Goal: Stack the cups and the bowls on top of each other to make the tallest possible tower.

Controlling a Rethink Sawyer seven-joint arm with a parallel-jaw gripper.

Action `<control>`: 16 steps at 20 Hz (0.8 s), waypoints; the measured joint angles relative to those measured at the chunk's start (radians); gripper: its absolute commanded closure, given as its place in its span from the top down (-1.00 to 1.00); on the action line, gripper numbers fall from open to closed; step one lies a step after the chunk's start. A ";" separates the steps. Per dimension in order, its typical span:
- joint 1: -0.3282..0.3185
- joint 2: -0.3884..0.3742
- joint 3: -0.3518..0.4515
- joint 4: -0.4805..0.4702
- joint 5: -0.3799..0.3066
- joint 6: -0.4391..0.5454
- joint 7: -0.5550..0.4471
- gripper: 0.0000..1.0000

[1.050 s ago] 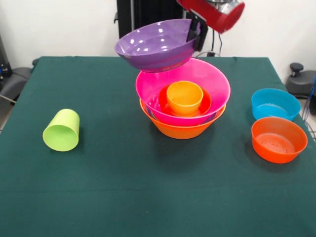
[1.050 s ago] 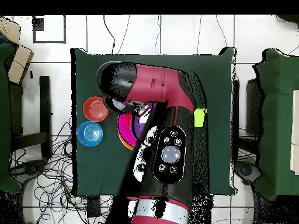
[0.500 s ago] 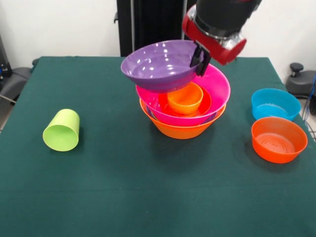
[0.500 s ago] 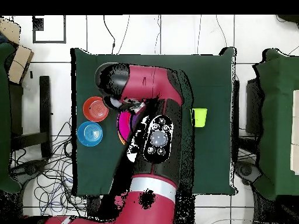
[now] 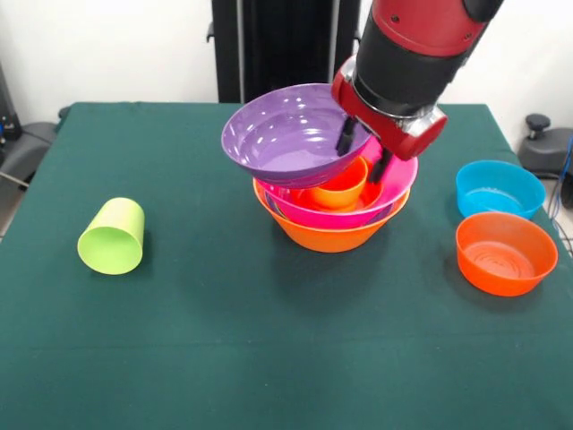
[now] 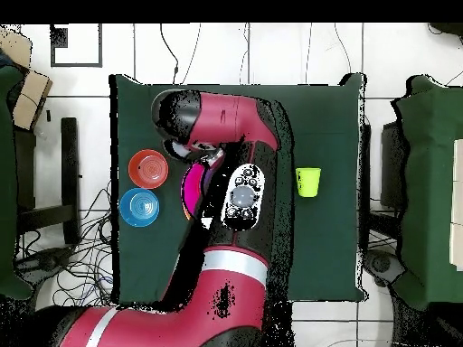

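Observation:
The tower stands mid-table: a large yellow-orange bowl [image 5: 327, 235] at the base with a pink bowl [image 5: 398, 182] nested in it. An orange cup [image 5: 347, 185] sits upright inside the pink bowl, half hidden. A wide purple bowl [image 5: 282, 136] rests tilted on top of them, its low side at the pink rim. My gripper [image 5: 363, 150] is opening at the purple bowl's right rim, one finger inside and one outside. A lime green cup [image 5: 112, 236] lies on its side at the left. In the overhead view the arm hides most of the tower, leaving a strip of the pink bowl [image 6: 189, 188].
A blue bowl [image 5: 499, 188] and a small red-orange bowl [image 5: 506, 253] stand side by side at the right. From overhead the red-orange bowl [image 6: 148, 168] and the blue bowl [image 6: 140, 207] show left of the arm and the lime cup [image 6: 308, 182] right of it.
The gripper has come down and forward with the purple bowl, from well above the pink bowl onto it. The orange cup is now largely covered.

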 measured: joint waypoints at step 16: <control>0.008 0.031 -0.044 -0.066 0.041 0.001 0.000 1.00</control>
